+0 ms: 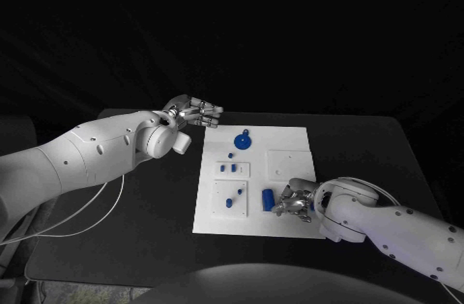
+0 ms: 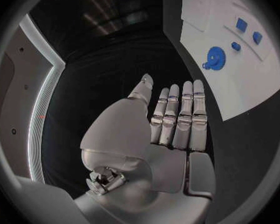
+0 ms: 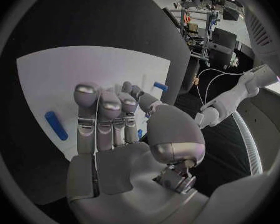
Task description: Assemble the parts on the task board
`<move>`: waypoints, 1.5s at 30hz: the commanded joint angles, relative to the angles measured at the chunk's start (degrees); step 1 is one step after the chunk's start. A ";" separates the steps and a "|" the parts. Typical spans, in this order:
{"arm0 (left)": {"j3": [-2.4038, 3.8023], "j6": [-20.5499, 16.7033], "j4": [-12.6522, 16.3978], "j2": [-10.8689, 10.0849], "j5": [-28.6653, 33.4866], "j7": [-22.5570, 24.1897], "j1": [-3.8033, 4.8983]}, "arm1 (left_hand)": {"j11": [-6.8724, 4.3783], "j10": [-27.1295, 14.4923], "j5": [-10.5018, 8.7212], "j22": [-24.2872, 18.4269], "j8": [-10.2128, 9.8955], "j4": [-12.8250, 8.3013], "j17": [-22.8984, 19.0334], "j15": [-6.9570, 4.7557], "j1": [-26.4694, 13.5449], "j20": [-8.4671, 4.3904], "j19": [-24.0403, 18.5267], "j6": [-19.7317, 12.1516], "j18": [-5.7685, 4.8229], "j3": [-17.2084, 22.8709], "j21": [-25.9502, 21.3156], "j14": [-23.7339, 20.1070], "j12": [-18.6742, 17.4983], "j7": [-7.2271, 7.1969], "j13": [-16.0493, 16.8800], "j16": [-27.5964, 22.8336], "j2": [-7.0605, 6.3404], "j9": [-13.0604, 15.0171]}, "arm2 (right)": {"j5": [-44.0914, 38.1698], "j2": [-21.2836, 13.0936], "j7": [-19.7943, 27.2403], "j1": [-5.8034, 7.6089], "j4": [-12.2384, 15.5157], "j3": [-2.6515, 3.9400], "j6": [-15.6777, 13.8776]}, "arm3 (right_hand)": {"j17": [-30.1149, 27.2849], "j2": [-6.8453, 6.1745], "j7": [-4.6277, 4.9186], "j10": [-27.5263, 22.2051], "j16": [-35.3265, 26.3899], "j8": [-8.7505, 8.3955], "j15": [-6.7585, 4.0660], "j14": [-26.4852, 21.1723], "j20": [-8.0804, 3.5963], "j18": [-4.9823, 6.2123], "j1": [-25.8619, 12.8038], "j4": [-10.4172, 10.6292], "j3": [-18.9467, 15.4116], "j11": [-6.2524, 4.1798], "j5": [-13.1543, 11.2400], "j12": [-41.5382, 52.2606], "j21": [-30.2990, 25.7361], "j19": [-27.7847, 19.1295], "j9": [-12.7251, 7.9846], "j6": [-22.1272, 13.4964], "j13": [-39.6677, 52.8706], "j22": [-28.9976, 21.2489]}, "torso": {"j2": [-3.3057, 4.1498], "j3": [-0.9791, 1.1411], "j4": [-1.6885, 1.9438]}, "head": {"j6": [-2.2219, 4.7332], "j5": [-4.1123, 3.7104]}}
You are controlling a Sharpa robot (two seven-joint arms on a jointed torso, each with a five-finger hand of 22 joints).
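Flat white board (image 1: 290,176) carries a toothed blue gear (image 1: 243,141); left robot hand (image 1: 196,111) open, right robot hand (image 1: 293,201) curled, empty.

Both arms are clad in smooth, glossy white shells, rounded and thick, with small dark screw holes dotted along their casings. The left arm (image 1: 92,153) ends in a bulbous white wrist housing, and a thin white cable (image 1: 92,213) loops beneath it. The right arm (image 1: 401,230) has a similar white cable (image 1: 372,185) curving over its wrist. The left robot hand (image 1: 196,112) and the right robot hand (image 1: 295,202) are silver metal, with segmented fingers (image 2: 177,117) showing darker seams between the segments and rounded tips. Each palm is a smooth grey plate, with a large domed thumb base (image 3: 174,137) and exposed metal fittings near the wrist.
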 commanded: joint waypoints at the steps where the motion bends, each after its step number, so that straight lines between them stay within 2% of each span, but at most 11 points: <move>1: 0.03 0.84 0.16 0.02 -0.19 0.25 0.01 | 0.08 -0.52 -0.26 -0.08 -0.18 0.32 0.07 0.10 -0.45 0.46 -0.01 -0.33 0.88 0.10 -0.18 -0.30 -0.31 -0.08 -0.03 -0.20 0.08 0.05 | -0.63 0.05 -0.25 -0.04 0.00 0.03 0.44 | 0.05 0.25 0.18 0.02 -0.26 0.01 -0.19 0.14 -0.44 -0.74 -1.04 -0.15 0.34 -0.13 -0.34 -0.19 0.20 3.05 0.41 -0.27 0.14 0.88 | -0.01 -0.03 0.00 | 0.00 -0.01; 10: 0.02 1.00 0.17 -0.02 -0.29 0.07 0.01 | 0.10 -0.54 -0.26 -0.08 -0.18 0.33 0.07 0.11 -0.46 0.48 -0.06 -0.35 0.88 0.11 -0.19 -0.35 -0.30 -0.07 -0.02 -0.20 0.07 0.05 | 0.65 0.12 -0.06 -0.04 -0.10 0.03 1.55 | 0.06 -1.05 -0.01 0.07 -0.26 -0.01 -0.15 0.17 -0.38 -0.74 -1.92 0.16 -3.03 -0.15 -0.30 -0.18 0.26 3.05 0.47 0.06 0.27 0.89 | 0.00 -0.02 -0.01 | 0.04 0.06; 17: 0.02 1.09 0.16 -0.03 -0.33 -0.01 0.01 | 0.10 -0.54 -0.26 -0.08 -0.18 0.33 0.07 0.11 -0.46 0.48 -0.06 -0.35 0.88 0.11 -0.19 -0.35 -0.30 -0.07 -0.02 -0.20 0.07 0.05 | 0.95 0.30 -0.15 -0.04 -0.35 0.02 2.53 | 0.14 -1.93 -0.16 0.15 -0.20 -0.03 -0.13 0.16 -0.40 -0.79 0.39 0.43 -12.39 -0.16 -0.36 -0.19 0.35 3.04 -0.13 0.84 0.39 0.97 | 0.00 0.01 -0.04 | 0.00 0.06; 21: 0.02 1.12 0.16 -0.03 -0.34 -0.02 0.01 | 0.10 -0.54 -0.26 -0.08 -0.18 0.33 0.07 0.11 -0.46 0.48 -0.06 -0.35 0.88 0.11 -0.19 -0.35 -0.30 -0.07 -0.02 -0.20 0.07 0.05 | 0.76 0.32 -0.08 -0.04 -0.35 0.02 2.49 | 0.21 -4.14 -0.10 0.21 -0.08 -0.05 -0.12 0.19 -0.34 -0.78 2.69 -0.23 -16.55 -0.13 -0.36 -0.06 0.39 3.04 -0.23 1.32 0.46 0.99 | 0.00 0.03 -0.05 | 0.01 -0.02; 23: 0.01 1.13 0.17 -0.03 -0.35 -0.02 0.01 | 0.10 -0.54 -0.26 -0.08 -0.18 0.33 0.07 0.11 -0.46 0.48 -0.06 -0.35 0.88 0.11 -0.19 -0.35 -0.30 -0.07 -0.02 -0.20 0.07 0.05 | 0.62 0.26 -0.07 -0.04 -0.29 0.02 2.27 | 0.25 -3.84 -0.14 0.21 -0.03 -0.08 -0.14 0.20 -0.35 -0.77 3.78 0.09 -18.22 -0.15 -0.35 -0.03 0.40 3.05 -0.39 1.42 0.48 1.01 | 0.00 0.03 -0.05 | 0.00 -0.02; 24: 0.01 1.14 0.17 -0.03 -0.35 -0.02 0.01 | 0.10 -0.57 -0.27 -0.07 -0.17 0.27 0.07 0.11 -0.43 0.48 -0.07 -0.34 0.88 0.13 -0.19 -0.35 -0.31 -0.08 -0.03 -0.20 0.09 0.06 | 0.53 0.21 -0.07 -0.04 -0.25 0.02 2.10 | 0.29 -2.39 -0.16 0.23 -0.04 -0.07 -0.16 0.17 -0.40 -0.82 6.48 1.52 -22.93 -0.18 -0.32 -0.07 0.37 3.06 -1.28 1.52 0.52 1.05 | 0.00 0.03 -0.05 | 0.00 -0.02; 30: 0.01 1.13 0.18 -0.05 -0.39 -0.03 0.01 | 0.10 -0.57 -0.27 -0.07 -0.17 0.27 0.07 0.11 -0.43 0.48 -0.07 -0.34 0.88 0.13 -0.19 -0.35 -0.31 -0.08 -0.03 -0.20 0.09 0.06 | 0.28 -0.21 0.02 -0.04 0.07 0.03 1.25 | 0.31 -0.81 -0.24 0.30 -0.02 -0.05 -0.20 0.19 -0.43 -0.81 5.31 2.62 -22.80 -0.23 -0.31 -0.08 0.39 3.09 -1.40 1.43 0.52 1.06 | 0.00 0.07 -0.08 | 0.12 -0.11; 36: 0.01 1.17 0.18 -0.02 -0.42 -0.05 0.01 | 0.10 -0.57 -0.27 -0.07 -0.17 0.27 0.07 0.11 -0.43 0.48 -0.07 -0.34 0.88 0.13 -0.19 -0.35 -0.31 -0.08 -0.03 -0.20 0.09 0.06 | 0.49 -0.33 0.17 -0.04 0.18 0.05 0.93 | 0.35 -0.51 -0.21 0.34 -0.04 0.00 -0.22 0.19 -0.48 -0.85 4.66 2.85 -22.63 -0.24 -0.33 -0.11 0.50 3.08 -1.27 1.44 0.55 1.09 | 0.02 0.09 -0.06 | 0.08 -0.16; 39: 0.01 1.18 0.17 -0.02 -0.43 -0.05 0.01 | 0.10 -0.57 -0.27 -0.07 -0.17 0.27 0.07 0.11 -0.43 0.48 -0.07 -0.34 0.88 0.13 -0.19 -0.35 -0.31 -0.08 -0.03 -0.20 0.09 0.06 | 0.76 -0.37 0.27 -0.04 0.13 0.09 0.70 | 0.38 0.63 -0.14 0.37 -0.01 -0.03 -0.20 0.21 -0.47 -0.85 2.58 4.54 -22.77 -0.19 -0.33 -0.12 0.54 3.10 -1.19 1.39 0.57 1.10 | 0.01 0.06 -0.08 | 0.12 -0.17; 40: 0.01 1.19 0.17 -0.02 -0.43 -0.05 0.01 | 0.10 -0.57 -0.27 -0.07 -0.17 0.27 0.07 0.11 -0.43 0.48 -0.07 -0.34 0.88 0.13 -0.19 -0.35 -0.31 -0.08 -0.03 -0.20 0.09 0.06 | 0.86 -0.37 0.29 -0.04 0.12 0.11 0.65 | 0.47 0.71 -0.25 0.39 -0.01 0.28 -0.34 0.21 -0.55 -0.79 0.86 2.95 -21.38 -0.31 -0.34 -0.14 0.68 3.11 -0.37 1.00 0.70 1.10 | 0.01 0.04 -0.06 | 0.12 -0.19; 45: 0.01 1.22 0.17 -0.01 -0.44 -0.06 0.01 | 0.10 -0.57 -0.27 -0.07 -0.17 0.27 0.07 0.11 -0.43 0.48 -0.07 -0.34 0.88 0.13 -0.19 -0.35 -0.31 -0.08 -0.03 -0.20 0.09 0.06 | 1.26 -0.29 0.48 -0.04 -0.01 0.26 0.55 | 0.46 0.44 -0.10 0.43 -0.03 0.04 -0.19 0.22 -0.46 -0.84 -0.03 3.76 -22.01 -0.17 -0.34 -0.16 0.67 3.08 -0.27 1.33 0.71 1.08 | 0.01 0.04 0.01 | 0.03 -0.17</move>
